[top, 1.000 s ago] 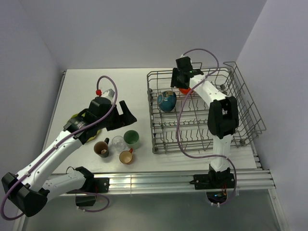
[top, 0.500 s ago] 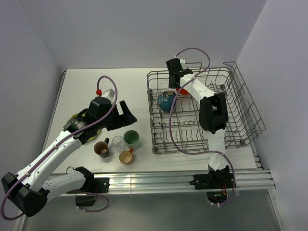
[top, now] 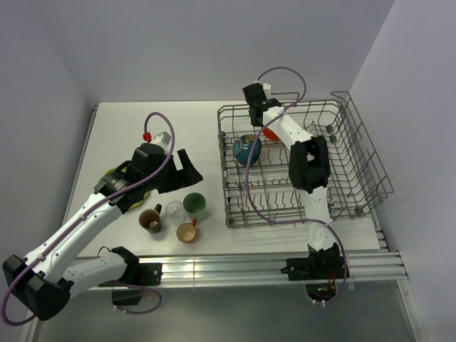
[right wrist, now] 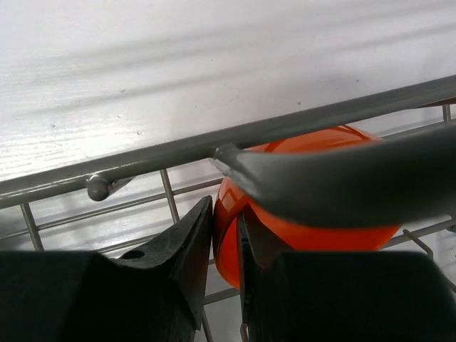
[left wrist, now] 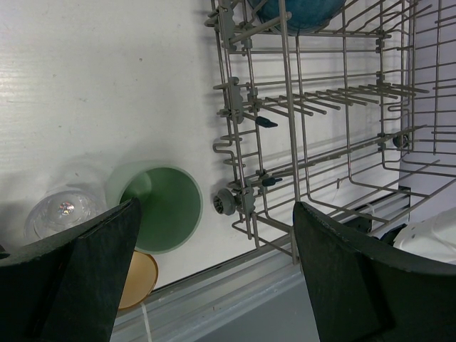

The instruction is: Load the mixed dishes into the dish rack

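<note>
Two bowls sit in the dish rack (top: 363,153) in the top view. The blue-outside cream-inside bowl (top: 247,149) is near the far left corner, and the orange-red bowl (top: 271,132) is just past it, right under the right gripper (top: 258,117). The left gripper (top: 191,169) hangs open over the table, well apart from the rack. Close by it are the pale green cup (top: 194,206), the clear glass (top: 174,211), the dark brown mug (top: 150,220) and the small orange cup (top: 187,232).

From the left wrist, the open jaws stand wide. The green cup lies just under the left finger, mouth up, so this arm is the nearer one for the cups.

From the right wrist, the two fingers (right wrist: 189,246) pinch the thin rim of the orange-red bowl. It stands on its edge behind a rack wire (the blurry grey bar). I think letting go comes next.
</note>
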Robot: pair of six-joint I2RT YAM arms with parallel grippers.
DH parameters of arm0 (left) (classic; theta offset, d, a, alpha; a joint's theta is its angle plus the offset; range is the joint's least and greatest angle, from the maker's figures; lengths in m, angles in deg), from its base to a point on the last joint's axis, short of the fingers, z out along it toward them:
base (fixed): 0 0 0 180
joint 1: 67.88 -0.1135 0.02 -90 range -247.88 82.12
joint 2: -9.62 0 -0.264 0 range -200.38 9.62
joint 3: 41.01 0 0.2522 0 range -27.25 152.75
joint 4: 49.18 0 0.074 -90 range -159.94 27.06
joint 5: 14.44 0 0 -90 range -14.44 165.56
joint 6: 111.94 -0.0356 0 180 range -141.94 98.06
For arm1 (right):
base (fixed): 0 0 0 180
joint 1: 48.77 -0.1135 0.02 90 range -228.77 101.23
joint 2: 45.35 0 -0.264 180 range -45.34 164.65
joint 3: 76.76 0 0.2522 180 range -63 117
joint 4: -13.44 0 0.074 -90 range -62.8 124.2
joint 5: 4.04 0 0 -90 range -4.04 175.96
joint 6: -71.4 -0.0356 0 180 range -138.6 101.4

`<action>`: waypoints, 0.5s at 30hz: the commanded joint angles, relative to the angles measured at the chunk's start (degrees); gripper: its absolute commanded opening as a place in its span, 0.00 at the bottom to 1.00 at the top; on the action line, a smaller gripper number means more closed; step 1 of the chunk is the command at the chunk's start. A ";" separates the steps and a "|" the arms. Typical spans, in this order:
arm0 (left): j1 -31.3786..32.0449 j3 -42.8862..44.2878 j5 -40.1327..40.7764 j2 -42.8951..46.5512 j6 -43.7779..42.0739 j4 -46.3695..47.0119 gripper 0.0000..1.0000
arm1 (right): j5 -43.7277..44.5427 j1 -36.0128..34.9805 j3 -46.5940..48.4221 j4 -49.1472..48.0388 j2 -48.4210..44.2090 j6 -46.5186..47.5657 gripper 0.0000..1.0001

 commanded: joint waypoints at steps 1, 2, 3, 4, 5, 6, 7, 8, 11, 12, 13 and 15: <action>0.00 0.38 -0.95 0.05 -1.02 1.66 0.94 | 2.65 -0.16 0.44 -1.04 0.05 0.81 0.26; 0.00 0.38 -1.21 -0.04 -1.11 1.66 0.94 | 2.83 -0.16 0.35 -1.13 0.14 0.81 0.25; 0.00 0.47 -1.21 -0.12 -1.02 1.66 0.94 | 2.83 -0.16 0.27 -1.13 0.05 0.81 0.22; 0.00 0.29 -1.12 -0.04 -1.11 1.58 0.94 | 3.09 -0.16 0.18 -1.22 0.05 0.81 0.18; 0.00 0.12 -1.03 0.05 -1.02 1.58 0.94 | 3.27 -0.16 0.00 -1.22 -0.12 0.72 0.11; 0.00 0.03 -0.86 0.14 -0.93 1.58 0.94 | 3.27 -0.16 -0.26 -1.40 -0.30 0.72 0.08; 0.00 -0.23 -0.86 0.14 -0.84 1.49 0.94 | 3.53 -0.16 -0.70 -1.66 -0.82 0.63 0.01; 0.00 -0.32 -0.94 0.23 -0.84 1.66 0.94 | 3.79 -0.25 -1.92 -2.27 -1.44 0.55 0.00; 0.00 -0.41 -0.95 0.49 -0.67 1.49 0.94 | 3.36 -0.34 -6.23 -4.37 -5.03 0.11 0.00; 0.00 -0.32 -0.95 0.49 -0.67 1.31 0.94 | 3.01 -0.51 -7.46 -4.91 -6.26 -0.42 0.00; 0.00 -0.15 -0.86 0.49 -0.67 1.23 0.94 | 2.66 -0.52 -8.95 -5.61 -9.23 -0.51 0.00; 0.00 -0.15 -0.95 0.93 -0.49 1.14 0.94 | 1.08 -0.69 -14.22 -8.68 -12.85 -0.86 0.00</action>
